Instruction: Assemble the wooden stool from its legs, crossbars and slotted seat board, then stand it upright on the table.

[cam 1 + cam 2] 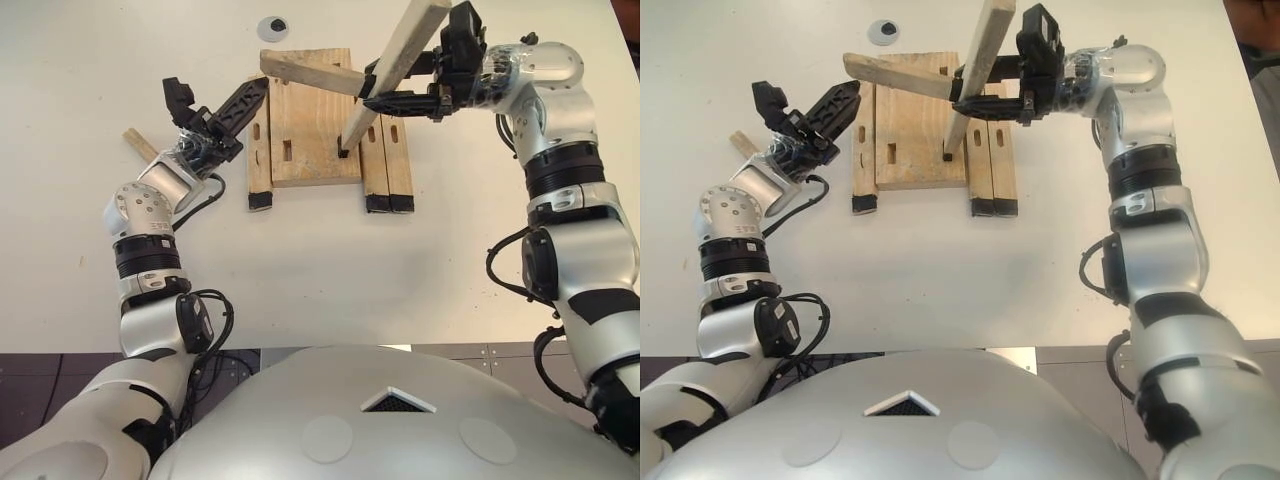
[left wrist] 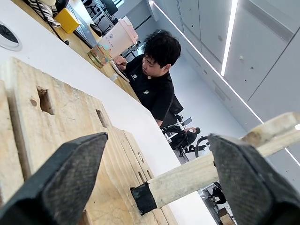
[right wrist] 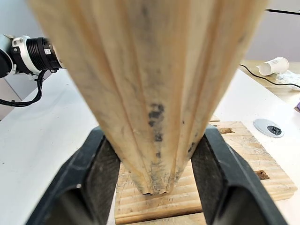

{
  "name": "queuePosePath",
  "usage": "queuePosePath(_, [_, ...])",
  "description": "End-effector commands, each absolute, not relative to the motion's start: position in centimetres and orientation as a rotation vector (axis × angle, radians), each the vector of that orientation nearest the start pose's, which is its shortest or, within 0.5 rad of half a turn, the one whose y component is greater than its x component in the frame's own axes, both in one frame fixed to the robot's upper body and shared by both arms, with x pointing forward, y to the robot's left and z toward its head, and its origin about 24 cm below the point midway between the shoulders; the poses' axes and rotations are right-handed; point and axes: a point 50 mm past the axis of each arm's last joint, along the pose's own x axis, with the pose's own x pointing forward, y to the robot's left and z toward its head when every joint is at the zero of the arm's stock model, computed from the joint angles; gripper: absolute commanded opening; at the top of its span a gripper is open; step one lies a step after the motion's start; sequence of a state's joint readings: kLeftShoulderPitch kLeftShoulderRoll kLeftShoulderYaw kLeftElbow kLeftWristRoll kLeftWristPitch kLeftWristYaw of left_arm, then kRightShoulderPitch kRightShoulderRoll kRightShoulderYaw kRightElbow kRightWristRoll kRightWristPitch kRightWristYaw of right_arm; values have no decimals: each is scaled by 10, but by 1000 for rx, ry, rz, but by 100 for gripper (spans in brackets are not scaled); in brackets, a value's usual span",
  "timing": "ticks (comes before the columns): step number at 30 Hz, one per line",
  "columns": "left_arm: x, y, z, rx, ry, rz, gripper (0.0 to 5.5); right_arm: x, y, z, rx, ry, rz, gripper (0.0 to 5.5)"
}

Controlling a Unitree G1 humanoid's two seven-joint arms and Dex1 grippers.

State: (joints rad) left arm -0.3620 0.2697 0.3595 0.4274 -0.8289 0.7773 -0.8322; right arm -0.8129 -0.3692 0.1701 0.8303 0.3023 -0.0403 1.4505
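Note:
The slotted seat board [image 1: 300,120] lies flat at the far middle of the table. My right gripper [image 1: 377,85] is shut on a wooden leg [image 1: 412,40]. That leg stands tilted, and its black tip [image 1: 343,153] rests in a slot of the board. The right wrist view has this leg [image 3: 150,93] clamped between both fingers [image 3: 96,178]. A crossbar joined to this leg [image 1: 308,72] sticks out in the air above the board's far end. My left gripper [image 1: 217,90] hovers open just left of the board with nothing between its fingertips [image 2: 70,173]. Beyond them, the left wrist view takes in the board [image 2: 61,122] and the leg's black tip [image 2: 142,198].
One wooden bar [image 1: 259,150] lies along the board's left side, and two more [image 1: 387,170] lie along its right. A short wooden piece [image 1: 140,145] lies behind my left wrist. A round cable grommet [image 1: 272,26] sits in the table beyond the board.

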Motion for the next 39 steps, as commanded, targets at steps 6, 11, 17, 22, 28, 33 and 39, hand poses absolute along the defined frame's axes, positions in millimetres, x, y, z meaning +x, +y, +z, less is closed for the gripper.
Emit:
queuePosePath(6, [297,219,57,-1070,170,-628,394,336,-143,61,-349,548,1521,205])
queuePosePath(11, [298,231,60,-1098,121,-569,394,338,-147,59,-471,669,1515,205])
queuePosePath(17, [297,232,59,-1101,113,-546,394,340,-151,65,-552,741,1524,205])
queuePosePath(22, [300,228,61,-1099,117,-553,394,331,-128,51,-560,750,1595,205])
queuePosePath(28, [298,224,58,-1102,136,-558,394,323,-123,36,-543,787,1600,204])
queuePosePath(33, [298,226,55,-1100,141,-545,394,322,-133,40,-393,820,1607,204])
queuePosePath(39, [296,228,52,-1093,140,-528,394,317,-144,61,-327,787,1677,204])
